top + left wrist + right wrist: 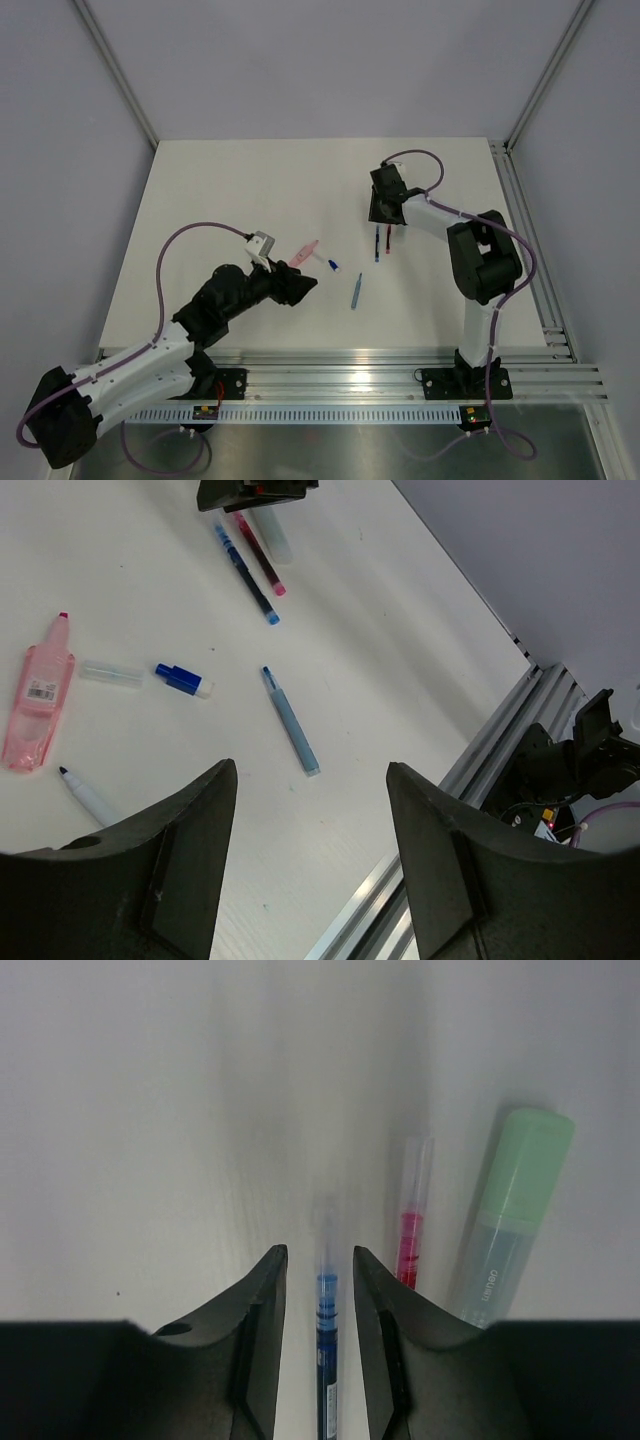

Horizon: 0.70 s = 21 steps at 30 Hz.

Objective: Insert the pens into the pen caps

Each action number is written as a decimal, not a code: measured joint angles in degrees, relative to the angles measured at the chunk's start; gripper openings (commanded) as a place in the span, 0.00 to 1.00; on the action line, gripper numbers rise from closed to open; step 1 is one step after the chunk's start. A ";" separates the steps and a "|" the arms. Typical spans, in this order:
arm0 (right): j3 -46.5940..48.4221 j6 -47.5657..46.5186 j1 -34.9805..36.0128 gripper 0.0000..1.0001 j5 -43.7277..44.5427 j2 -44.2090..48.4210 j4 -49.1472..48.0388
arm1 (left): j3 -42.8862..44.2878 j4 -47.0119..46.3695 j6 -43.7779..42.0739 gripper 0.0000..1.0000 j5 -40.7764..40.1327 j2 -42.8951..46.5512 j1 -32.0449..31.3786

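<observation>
The dark blue pen (327, 1335) lies flat on the desk (220, 200), directly in the slot between the fingers of the right gripper (320, 1255). Its long axis runs along that slot, parallel to the inner faces of the fingers. In the top view it points roughly from the near edge toward the far edge. The right gripper is set narrow and straddles the pen with a sliver of desk showing on either side, so it does not look clamped yet. A grasp here seems to need only a squeeze across the barrel.

The pen is a very thin stick with a dark blue body, a brighter blue band and a pale, blurred tip. Just beside it and parallel lie the red pen (410, 1240) and, beyond that, the wider mint green cap (512, 1210).

The light blue pen (290, 720) lies apart from these, nearer the left gripper (310, 880), which hangs wide open and holds nothing. The pale pink highlighter (38, 695) is close by on that gripper's left. The right arm is plainly the nearer to the dark blue pen.
</observation>
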State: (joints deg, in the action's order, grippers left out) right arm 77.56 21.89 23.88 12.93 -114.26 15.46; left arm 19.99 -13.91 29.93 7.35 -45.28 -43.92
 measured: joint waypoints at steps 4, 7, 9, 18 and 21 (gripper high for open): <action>-1.97 0.68 0.00 0.40 -0.48 4.87 -0.13 | 0.00 1.31 -0.15 0.64 -2.25 2.03 0.00; -5.46 1.53 0.35 0.40 -1.73 11.04 -1.42 | 0.00 2.05 -0.22 0.64 -4.35 3.26 0.00; -7.98 2.01 1.25 0.39 -2.45 14.75 -2.27 | -0.02 2.82 -0.37 0.64 -6.27 4.37 0.00; -17.73 5.57 18.40 0.33 -4.13 20.59 -3.32 | -0.87 6.60 -0.33 0.60 -14.40 9.01 0.00; -18.05 7.34 22.84 0.32 -4.07 20.59 -2.34 | -1.03 8.52 -0.13 0.59 -17.81 10.84 0.00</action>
State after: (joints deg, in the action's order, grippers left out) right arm 59.51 29.23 46.72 8.86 -93.67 13.13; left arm 18.96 -5.39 29.80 -10.46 -34.44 -43.92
